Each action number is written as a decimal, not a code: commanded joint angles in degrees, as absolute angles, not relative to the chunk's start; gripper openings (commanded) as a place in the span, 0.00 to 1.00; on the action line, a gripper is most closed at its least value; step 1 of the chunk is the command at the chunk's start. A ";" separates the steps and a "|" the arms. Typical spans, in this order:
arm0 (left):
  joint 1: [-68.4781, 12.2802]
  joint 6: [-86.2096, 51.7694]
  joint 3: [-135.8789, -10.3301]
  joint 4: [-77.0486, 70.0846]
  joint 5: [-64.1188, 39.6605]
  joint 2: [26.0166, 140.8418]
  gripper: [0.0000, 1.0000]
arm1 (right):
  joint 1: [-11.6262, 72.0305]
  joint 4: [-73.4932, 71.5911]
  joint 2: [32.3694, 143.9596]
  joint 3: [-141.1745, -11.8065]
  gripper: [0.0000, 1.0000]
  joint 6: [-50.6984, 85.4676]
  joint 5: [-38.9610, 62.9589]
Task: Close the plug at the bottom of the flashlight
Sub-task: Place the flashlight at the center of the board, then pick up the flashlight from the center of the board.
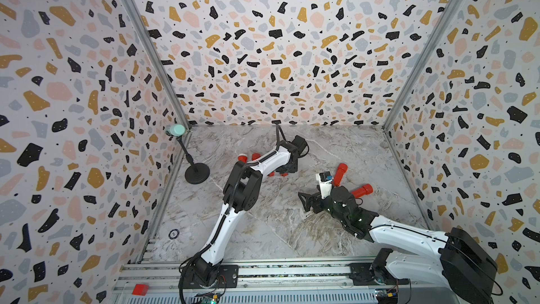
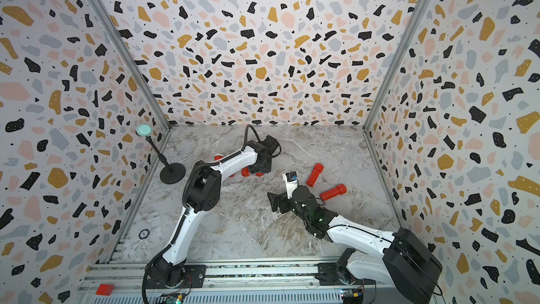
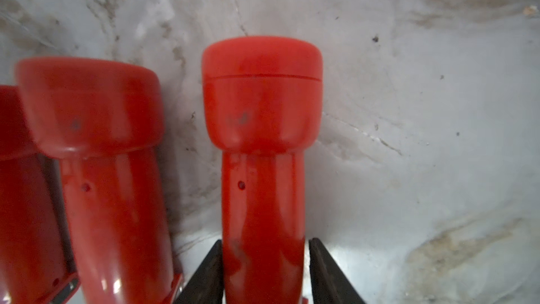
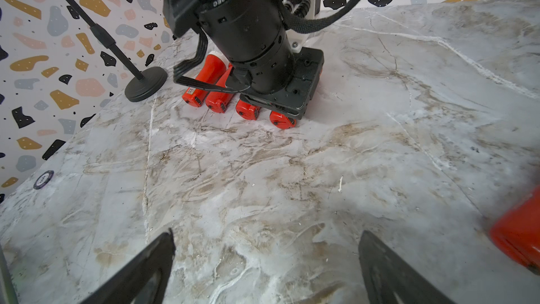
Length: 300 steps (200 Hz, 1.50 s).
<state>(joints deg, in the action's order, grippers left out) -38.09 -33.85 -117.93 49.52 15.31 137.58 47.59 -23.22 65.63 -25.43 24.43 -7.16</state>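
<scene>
Several red flashlights (image 4: 217,103) lie side by side on the marble table at the back, their bottom ends towards the right wrist camera. My left gripper (image 3: 264,241) reaches down over the end one (image 3: 263,112), also seen from behind (image 4: 282,119). Its jaws stand on either side of the handle, one touching and one with a thin gap. A dark plug mark shows on that bottom end; I cannot tell its state. My right gripper (image 4: 266,235) is open and empty, low over bare table (image 1: 305,200).
Two more red flashlights (image 1: 340,174) (image 1: 362,190) lie loose just behind the right arm. A black microphone stand (image 1: 197,172) rises at the back left. A round token (image 1: 174,233) lies near the left wall. A red block (image 1: 139,289) sits on the front rail.
</scene>
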 commanded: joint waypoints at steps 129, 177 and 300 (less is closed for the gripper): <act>-39.76 -34.29 -121.64 50.82 14.91 129.89 0.72 | 47.85 -23.43 59.94 -23.73 1.00 25.80 -13.19; -40.77 -34.28 -120.06 48.80 13.77 127.29 0.77 | 47.34 -21.39 54.87 -22.35 1.00 26.64 -20.18; -47.13 -29.67 -107.35 32.80 11.73 119.73 1.00 | 18.68 -6.63 50.99 -20.60 1.00 43.81 -10.00</act>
<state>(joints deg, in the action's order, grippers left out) -45.50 -32.21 -108.90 37.43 11.35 122.37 20.93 -10.59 50.17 -20.45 39.86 -14.11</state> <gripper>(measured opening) 0.998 0.995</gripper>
